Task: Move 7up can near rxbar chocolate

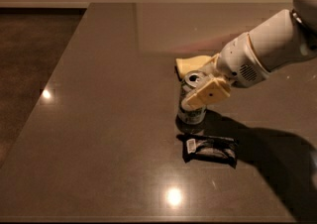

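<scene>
The 7up can [191, 111], silver-grey with a pull-tab top, stands upright on the dark table [99, 119], just above and left of the rxbar chocolate [210, 149]. The bar is flat, in a shiny black wrapper with a small white label at its left end. A narrow gap lies between can and bar. My gripper [188, 83] reaches in from the right on a white arm [267, 49]. Its pale yellow fingers [207, 94] sit on either side of the can's upper part, closed on it.
The table's left edge runs diagonally from top centre to bottom left, with dark floor [29, 59] beyond it. The arm's shadow covers the table's lower right. Bright light reflections show on the tabletop.
</scene>
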{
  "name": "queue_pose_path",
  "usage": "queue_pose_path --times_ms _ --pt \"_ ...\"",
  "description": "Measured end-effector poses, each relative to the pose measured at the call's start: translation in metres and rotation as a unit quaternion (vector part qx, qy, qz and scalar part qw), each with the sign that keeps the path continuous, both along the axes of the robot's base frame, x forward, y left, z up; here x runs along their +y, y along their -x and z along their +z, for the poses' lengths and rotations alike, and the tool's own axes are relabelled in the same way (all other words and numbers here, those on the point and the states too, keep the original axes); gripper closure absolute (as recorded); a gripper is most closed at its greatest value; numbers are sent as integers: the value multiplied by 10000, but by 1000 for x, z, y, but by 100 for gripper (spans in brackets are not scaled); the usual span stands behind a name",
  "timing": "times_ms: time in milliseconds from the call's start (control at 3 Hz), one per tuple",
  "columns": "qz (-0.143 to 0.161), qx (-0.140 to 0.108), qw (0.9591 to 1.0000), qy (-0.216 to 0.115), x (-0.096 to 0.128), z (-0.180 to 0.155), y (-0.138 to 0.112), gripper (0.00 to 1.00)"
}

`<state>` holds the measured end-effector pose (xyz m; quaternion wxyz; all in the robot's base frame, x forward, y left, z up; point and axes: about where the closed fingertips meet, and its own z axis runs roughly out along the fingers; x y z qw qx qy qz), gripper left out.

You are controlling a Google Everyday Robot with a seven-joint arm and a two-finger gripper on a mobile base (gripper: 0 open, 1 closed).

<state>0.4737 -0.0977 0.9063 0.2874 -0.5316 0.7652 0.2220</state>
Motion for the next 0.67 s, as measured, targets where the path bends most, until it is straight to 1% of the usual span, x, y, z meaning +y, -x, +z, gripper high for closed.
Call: queue_pose_path --times_ms 333,667 --pt "10 -3 10000 4 1 0 0 0" --pt "10 -3 10000 4 1 0 0 0"
